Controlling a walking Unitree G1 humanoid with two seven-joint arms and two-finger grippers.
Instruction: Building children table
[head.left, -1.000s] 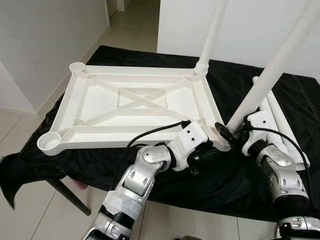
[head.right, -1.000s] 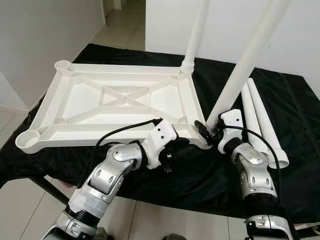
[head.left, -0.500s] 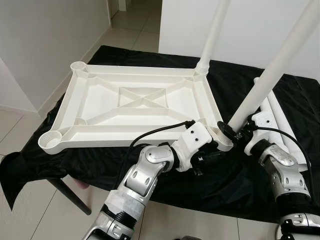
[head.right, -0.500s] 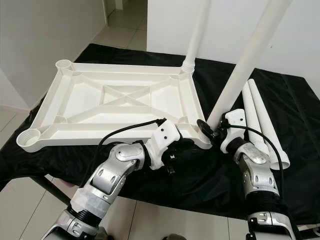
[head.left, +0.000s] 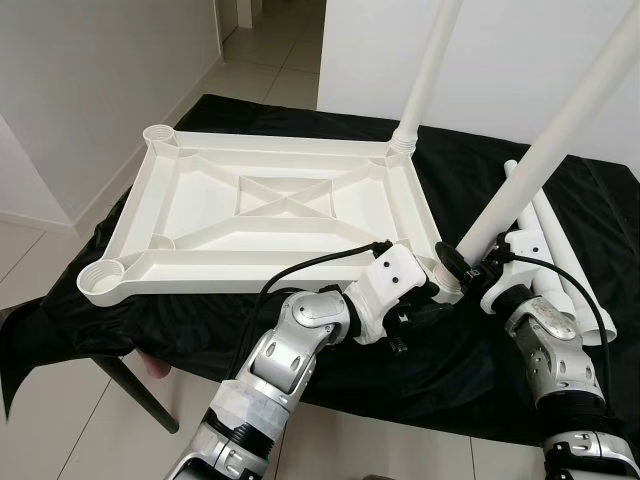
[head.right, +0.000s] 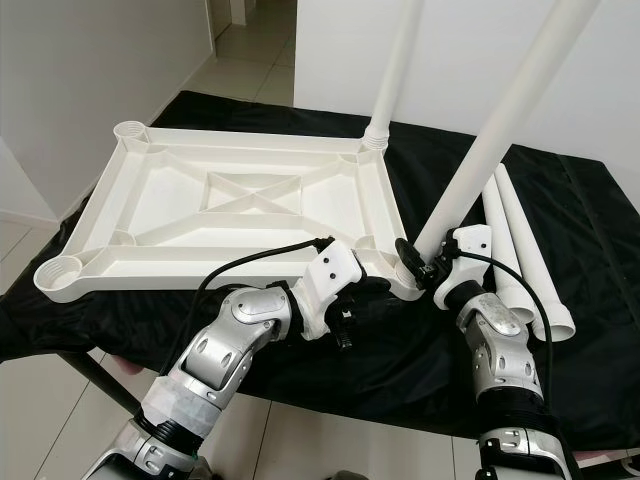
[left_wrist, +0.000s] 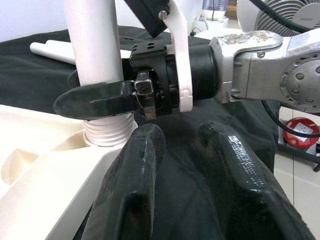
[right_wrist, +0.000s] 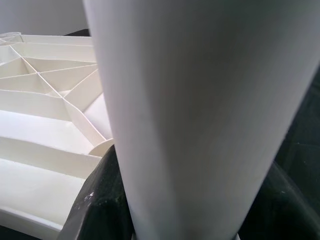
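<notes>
An upside-down white plastic table top (head.left: 250, 262) lies on a black cloth. One white leg (head.left: 430, 60) stands screwed into its far right corner. My right gripper (head.left: 462, 268) is shut on a second white leg (head.left: 540, 150), which tilts to the right. In the left wrist view that leg's threaded end (left_wrist: 107, 132) sits at the near right corner socket, with a black finger (left_wrist: 95, 100) wrapped just above it. My left gripper (head.left: 425, 308) hovers low beside that same corner, open by a narrow gap with nothing between its fingers (left_wrist: 130, 190).
Two spare white legs (head.right: 515, 250) lie on the cloth at the right. Open sockets sit at the near left corner (head.left: 100, 280) and the far left corner (head.left: 158, 133). The cloth-covered table's front edge is just below my arms, over tiled floor. White walls stand behind and to the left.
The right gripper has tilted the leg slightly further right, its lower end still at the near right corner socket. The left gripper has stayed by that corner.
</notes>
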